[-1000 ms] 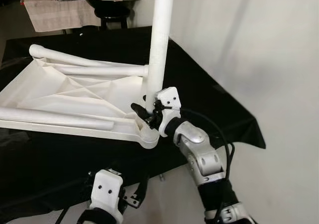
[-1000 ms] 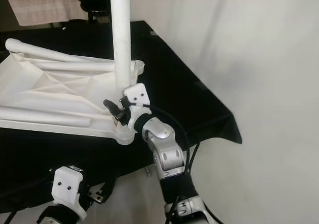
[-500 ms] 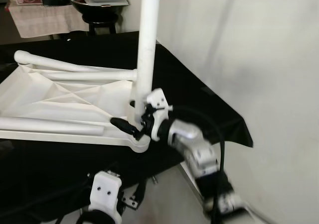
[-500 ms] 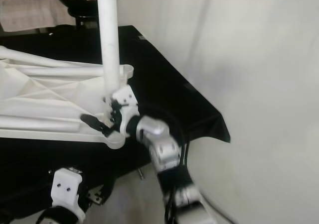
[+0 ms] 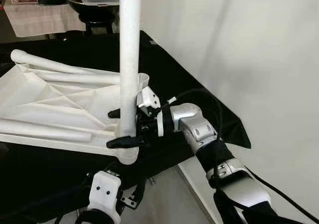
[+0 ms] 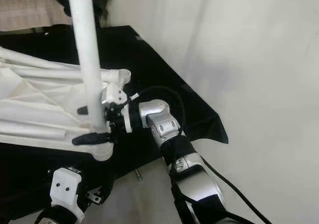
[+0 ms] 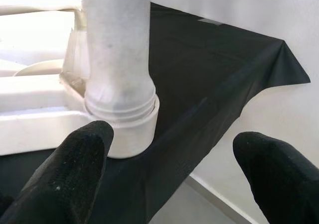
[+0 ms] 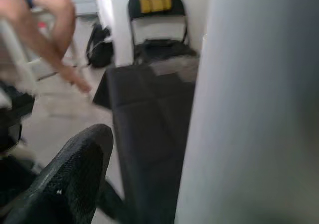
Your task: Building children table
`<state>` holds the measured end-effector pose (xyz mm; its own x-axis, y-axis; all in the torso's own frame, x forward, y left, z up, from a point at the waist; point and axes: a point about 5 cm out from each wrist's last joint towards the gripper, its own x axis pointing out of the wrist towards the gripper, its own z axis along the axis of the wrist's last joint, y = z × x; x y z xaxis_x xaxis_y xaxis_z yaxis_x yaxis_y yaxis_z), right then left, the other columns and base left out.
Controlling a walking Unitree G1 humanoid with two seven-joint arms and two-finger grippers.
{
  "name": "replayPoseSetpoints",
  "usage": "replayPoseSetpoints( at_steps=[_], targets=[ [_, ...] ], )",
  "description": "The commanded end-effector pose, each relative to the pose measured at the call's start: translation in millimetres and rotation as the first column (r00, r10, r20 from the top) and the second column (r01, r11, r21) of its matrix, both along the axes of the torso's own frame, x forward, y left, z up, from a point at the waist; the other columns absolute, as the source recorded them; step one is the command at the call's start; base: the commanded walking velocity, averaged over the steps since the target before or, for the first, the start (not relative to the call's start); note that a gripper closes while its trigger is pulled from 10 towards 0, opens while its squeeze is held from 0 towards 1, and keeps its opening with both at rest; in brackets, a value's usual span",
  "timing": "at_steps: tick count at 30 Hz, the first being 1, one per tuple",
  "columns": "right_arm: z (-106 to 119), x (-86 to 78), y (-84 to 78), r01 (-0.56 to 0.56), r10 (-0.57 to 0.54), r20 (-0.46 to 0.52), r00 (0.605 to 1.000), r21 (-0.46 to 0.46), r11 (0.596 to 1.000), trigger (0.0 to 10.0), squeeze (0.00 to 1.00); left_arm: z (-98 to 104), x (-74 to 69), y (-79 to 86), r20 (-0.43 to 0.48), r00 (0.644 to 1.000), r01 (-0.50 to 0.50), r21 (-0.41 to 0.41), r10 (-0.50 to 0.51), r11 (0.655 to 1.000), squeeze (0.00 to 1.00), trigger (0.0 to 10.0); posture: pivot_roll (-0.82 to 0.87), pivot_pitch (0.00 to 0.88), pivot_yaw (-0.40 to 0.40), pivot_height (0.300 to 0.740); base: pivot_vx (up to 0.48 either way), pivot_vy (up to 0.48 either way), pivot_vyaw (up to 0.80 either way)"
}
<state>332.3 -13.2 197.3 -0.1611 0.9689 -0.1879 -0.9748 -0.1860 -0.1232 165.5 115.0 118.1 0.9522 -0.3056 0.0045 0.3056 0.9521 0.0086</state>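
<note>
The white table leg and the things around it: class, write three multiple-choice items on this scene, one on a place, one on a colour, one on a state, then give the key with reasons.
1. Where does the upright white table leg stand?
A. In a corner socket of the upturned white tabletop
B. Flat on the floor
C. Against the wall

2. What colour is the cloth under the tabletop?
A. Red
B. Black
C. Blue

3. How is the right gripper?
A. Shut on a screwdriver
B. Hanging by the floor
C. Open, one finger on either side of the leg

Key: 1 A, the leg's threaded end sits in the socket; 2 B, black cloth drapes over the edge; 3 C, a black finger shows on each side of the leg's base.
</note>
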Motion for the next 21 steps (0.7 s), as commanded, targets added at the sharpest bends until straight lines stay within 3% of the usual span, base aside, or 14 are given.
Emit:
replayPoseSetpoints(
  at_steps=[1, 2, 4, 5, 9, 15, 17, 21],
  targets=[
    [-14.0, -4.5, 4.6, -0.065, 0.066, 0.009, 0.998, -0.109, 0.992, 10.0, 0.00, -3.7, -2.5, -2.2, -0.020, 1.000, 0.004, -0.003, -0.004, 1.000, 0.00, 10.0, 0.01, 0.054, -0.121, 0.740, 0.000, 0.000, 0.00],
    [-17.5, -3.9, 4.9, -0.075, 0.075, -0.005, 0.997, -0.126, 0.989, 9.2, 0.00, -3.6, -2.9, -3.0, -0.020, 1.000, 0.005, -0.003, -0.005, 1.000, 0.00, 10.0, 0.02, 0.057, -0.127, 0.740, 0.000, 0.000, 0.00],
    [-18.8, -3.5, 5.3, -0.080, 0.078, -0.019, 0.997, -0.129, 0.988, 9.2, 0.00, -3.5, -3.1, -3.5, -0.019, 1.000, 0.006, -0.003, -0.006, 1.000, 0.00, 10.0, 0.02, 0.057, -0.127, 0.740, 0.000, 0.000, 0.00],
    [-20.4, -3.4, 5.5, -0.092, 0.087, -0.035, 0.996, -0.139, 0.986, 0.0, 0.00, -3.4, -3.2, -4.3, -0.019, 1.000, 0.005, -0.004, -0.005, 1.000, 0.00, 10.0, 0.02, 0.059, -0.130, 0.740, 0.000, 0.000, 0.00],
    [-22.0, -0.4, 4.3, -0.114, 0.109, -0.044, 0.993, -0.159, 0.981, 0.0, 0.00, -3.1, -3.3, -5.6, -0.016, 1.000, 0.003, -0.006, -0.003, 1.000, 0.00, 10.0, 0.02, 0.059, -0.132, 0.740, 0.000, 0.000, 0.00],
    [-23.4, 5.1, 2.6, -0.039, 0.037, -0.016, 0.999, -0.156, 0.987, 0.0, 0.00, -3.0, -3.1, -6.1, -0.015, 1.000, 0.003, -0.009, -0.003, 1.000, 0.00, 10.0, 0.01, 0.058, -0.133, 0.740, 0.000, 0.000, 0.00],
    [-29.3, 12.1, -5.0, 0.102, -0.102, 0.004, 0.995, -0.126, 0.987, 0.0, 0.00, -2.9, -2.6, -6.1, -0.014, 1.000, 0.005, -0.010, -0.005, 1.000, 0.00, 10.0, 0.01, 0.057, -0.131, 0.740, 0.000, 0.000, 0.00],
    [-34.6, 19.0, -16.5, 0.238, -0.238, 0.003, 0.971, -0.094, 0.967, 0.0, 0.00, -2.6, -2.8, -5.8, -0.014, 1.000, 0.005, -0.011, -0.005, 1.000, 0.00, 10.0, 0.00, 0.058, -0.125, 0.740, 0.000, 0.000, 0.00]
  ],
)
